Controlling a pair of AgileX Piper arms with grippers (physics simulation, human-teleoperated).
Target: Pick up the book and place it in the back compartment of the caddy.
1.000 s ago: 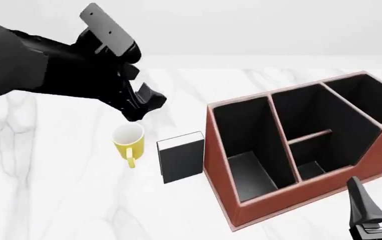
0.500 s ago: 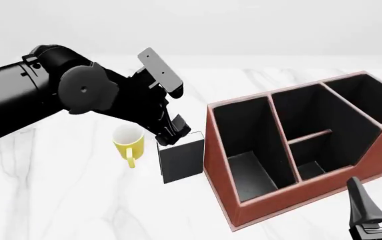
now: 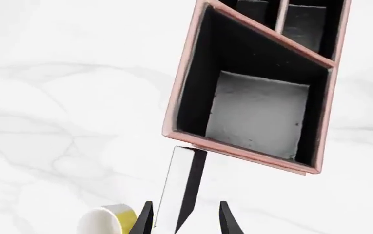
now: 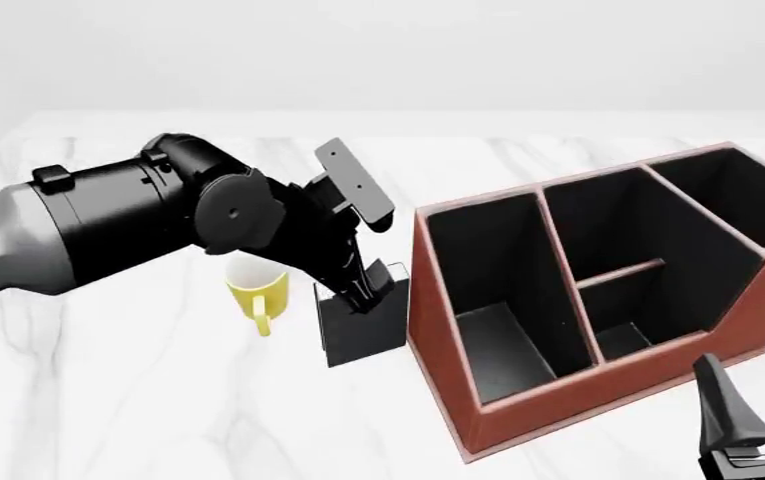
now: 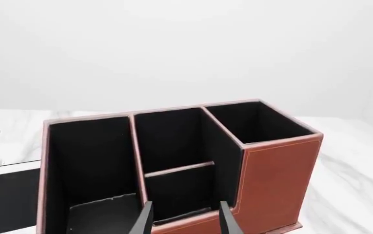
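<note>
The black book (image 4: 363, 328) stands upright on the table between the yellow mug (image 4: 258, 284) and the reddish-brown caddy (image 4: 596, 300). My left gripper (image 4: 366, 284) is open and low over the book's top edge. In the left wrist view the fingers (image 3: 145, 218) straddle the book (image 3: 181, 187) with small gaps on both sides. The back compartment (image 4: 618, 336) is the small black cell behind the cross divider, away from the low front wall; it also shows in the right wrist view (image 5: 180, 194). My right gripper (image 4: 756, 420) is open and empty by the caddy's near right corner.
The mug (image 3: 105, 223) stands close beside the book on the side away from the caddy. The caddy's long cell (image 3: 258, 112) lies just past the book's far end. The marble table (image 4: 115, 400) extends to the left and front.
My left arm has swung right and down, from above the mug to over the book. Its open fingers now straddle the book's top. The right arm has not moved.
</note>
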